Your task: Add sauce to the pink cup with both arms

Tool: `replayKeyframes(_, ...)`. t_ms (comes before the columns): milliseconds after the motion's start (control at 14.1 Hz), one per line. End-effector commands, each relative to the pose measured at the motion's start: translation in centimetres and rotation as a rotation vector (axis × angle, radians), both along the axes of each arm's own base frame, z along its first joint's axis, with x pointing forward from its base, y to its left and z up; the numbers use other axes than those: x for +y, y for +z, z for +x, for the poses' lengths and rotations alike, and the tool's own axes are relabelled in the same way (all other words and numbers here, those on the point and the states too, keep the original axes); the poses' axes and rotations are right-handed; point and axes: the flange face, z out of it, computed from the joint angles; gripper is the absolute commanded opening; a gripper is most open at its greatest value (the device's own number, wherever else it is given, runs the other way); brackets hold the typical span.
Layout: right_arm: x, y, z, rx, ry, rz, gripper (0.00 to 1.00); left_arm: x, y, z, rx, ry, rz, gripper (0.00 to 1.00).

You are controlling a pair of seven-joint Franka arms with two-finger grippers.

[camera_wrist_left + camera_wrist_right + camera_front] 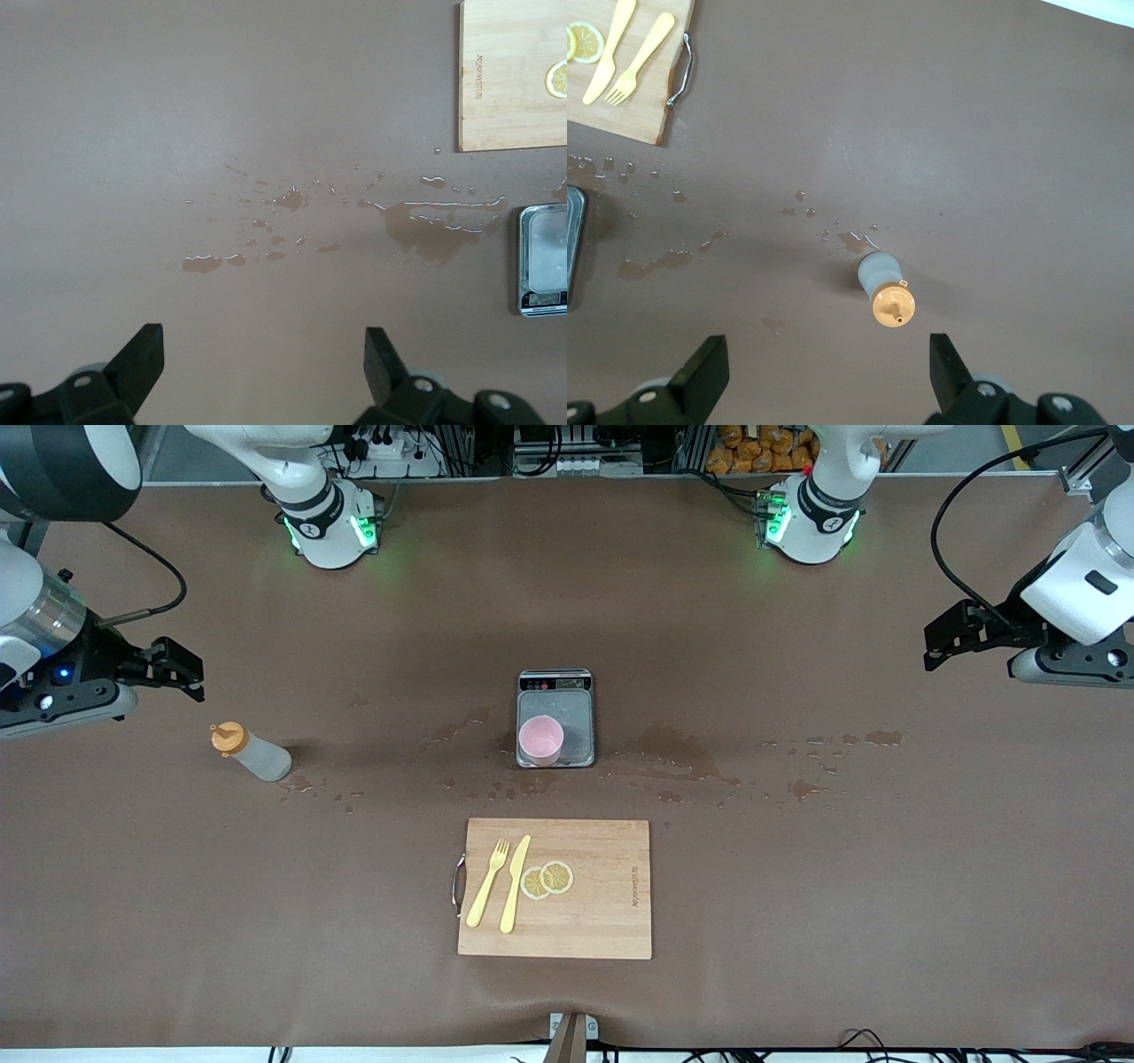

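Brown matting covers the desk (797, 921), and we see wet splashes (673, 748) scattered across its middle. Our two white arms hang above it, one at each end, both waiting. Our left hand (952, 636) hovers over bare desk at its own end, fingers (142, 359) spread wide apart and holding nothing; the splashes lie just ahead of it in the left wrist view. Our right hand (173, 669) hovers at the other end, fingers (707, 372) likewise wide apart and empty.

A wooden cutting board (611, 921) lies well apart from both hands, midway between them and nearest the front camera. On it rest a yellow fork (487, 886), a yellow knife (514, 884) and two lemon slices (547, 880).

A grey scale (576, 722) sits between the hands, just above the board in the front view. The sauce (252, 753) stands on the desk near the right hand, almost under it. The pink cup (540, 740) stands upright on the scale.
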Motion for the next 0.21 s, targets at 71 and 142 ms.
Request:
replayKeyframes(71, 0.35, 0.55, 0.33, -0.003, -0.025, -0.001, 1.00, 0.35, 0.77, -0.53, -0.004, -0.006, 0.026, 1.00)
replayKeyframes(142, 0.10, 0.53, 0.40, -0.003, -0.030, 0.001, 1.00, 0.35, 0.77, -0.53, -0.004, -0.006, 0.026, 1.00)
